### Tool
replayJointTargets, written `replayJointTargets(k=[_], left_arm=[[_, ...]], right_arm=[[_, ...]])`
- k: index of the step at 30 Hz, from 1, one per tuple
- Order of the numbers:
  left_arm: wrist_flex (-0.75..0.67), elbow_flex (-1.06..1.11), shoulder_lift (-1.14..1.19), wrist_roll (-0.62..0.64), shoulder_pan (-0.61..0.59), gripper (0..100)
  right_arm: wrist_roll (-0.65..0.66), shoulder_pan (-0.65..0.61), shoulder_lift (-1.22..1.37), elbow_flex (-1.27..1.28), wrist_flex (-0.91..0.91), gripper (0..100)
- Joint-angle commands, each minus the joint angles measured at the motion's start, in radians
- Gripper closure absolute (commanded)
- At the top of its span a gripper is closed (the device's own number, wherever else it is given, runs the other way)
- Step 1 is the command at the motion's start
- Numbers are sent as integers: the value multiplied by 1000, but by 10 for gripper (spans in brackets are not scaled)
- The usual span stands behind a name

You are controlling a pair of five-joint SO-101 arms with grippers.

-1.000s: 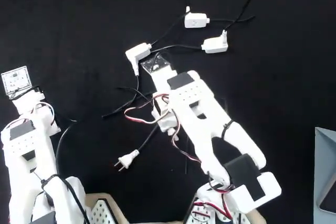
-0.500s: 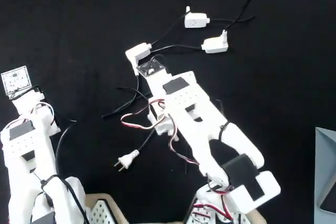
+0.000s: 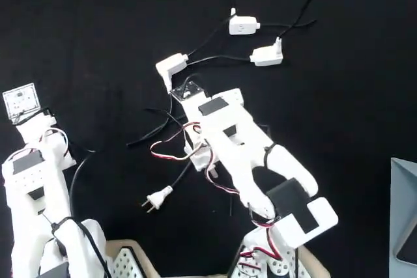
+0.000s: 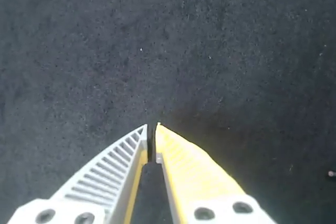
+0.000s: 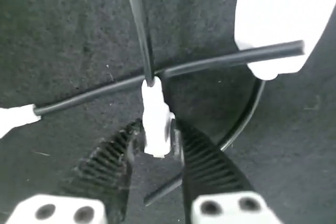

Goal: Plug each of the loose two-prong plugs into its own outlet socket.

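Plug seemingly gripped, right gripper (cables crowding)

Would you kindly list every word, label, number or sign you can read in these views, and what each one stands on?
None is legible.
Small white square board on the left arm: tiny marks, too small to read.
Outlet socket: slots, no readable print.

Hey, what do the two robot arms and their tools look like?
Both arms are blocky white plastic with black motor blocks. The right arm carries loose red and white wire loops; the left arm has a black cable. The left tool has one white ribbed finger and one yellow; the right tool has black ribbed fingers.
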Motion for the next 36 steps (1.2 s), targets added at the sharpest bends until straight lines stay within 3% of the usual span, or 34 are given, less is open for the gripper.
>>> replayJointTargets(k=[1,28,36], left_arm=[[-15,-7,-25,-2,-5,955],[-15,-7,-21,-2,-5,955],[-15,-7,-28,-2,1,955]], right_arm=[[-8,17,-2,-30,-8,955],[-5,28,74,-58,-40,990],[-11,21,-200,-90,101,987]])
